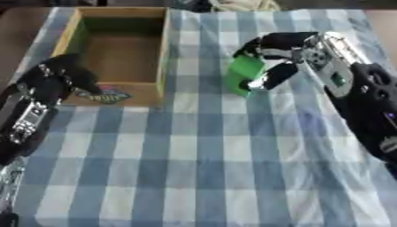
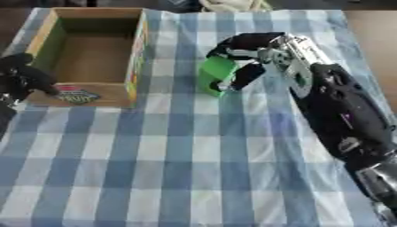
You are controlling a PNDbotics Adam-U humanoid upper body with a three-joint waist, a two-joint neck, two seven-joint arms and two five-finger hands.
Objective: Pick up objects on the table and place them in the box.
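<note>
A green block-shaped object (image 1: 245, 73) is held just above the checked cloth, to the right of the box. My right hand (image 1: 278, 53) is curled round it, fingers over its top and thumb under its right side. The open cardboard box (image 1: 120, 86) stands at the far left of the table, with nothing visible inside it. My left hand (image 1: 68, 75) hovers above the box's near left corner, its fingers curled down by the printed front flap.
The blue and white checked cloth (image 1: 201, 168) covers the table. A pale bundled thing (image 2: 232, 5) lies at the far edge beyond the cloth. Bare brown table (image 2: 376, 31) shows at the right.
</note>
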